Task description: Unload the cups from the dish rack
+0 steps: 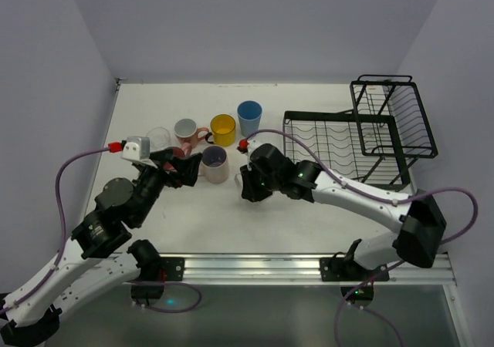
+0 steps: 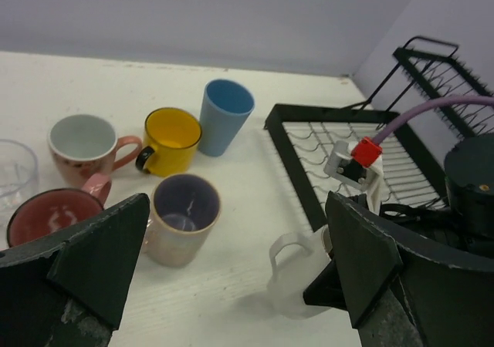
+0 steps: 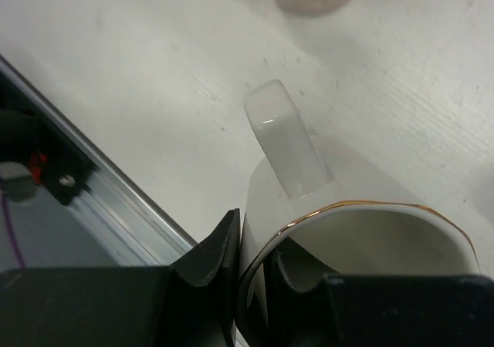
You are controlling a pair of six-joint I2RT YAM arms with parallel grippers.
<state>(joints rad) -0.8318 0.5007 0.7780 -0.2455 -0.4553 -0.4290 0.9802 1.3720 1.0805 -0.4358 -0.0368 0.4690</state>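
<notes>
My right gripper [image 1: 247,183] is shut on the rim of a white mug [image 3: 347,208] with a gold edge, one finger inside and one outside [image 3: 258,266]. The mug hangs tilted, low over the table, left of the dish rack [image 1: 340,143], handle pointing away from the gripper [image 2: 297,274]. My left gripper [image 1: 179,170] is open and empty [image 2: 231,285], above a beige mug [image 1: 214,164] and a pink-red mug [image 2: 50,217]. On the table behind stand a clear glass [image 1: 158,137], a pink-handled mug [image 1: 185,129], a yellow mug [image 1: 223,129] and a blue tumbler [image 1: 249,117].
The rack's flat black grid tray joins a taller wire basket [image 1: 390,116] at the back right; no cups show in either. The metal rail [image 1: 309,266] runs along the table's near edge. A purple cable [image 1: 340,181] trails along the right arm.
</notes>
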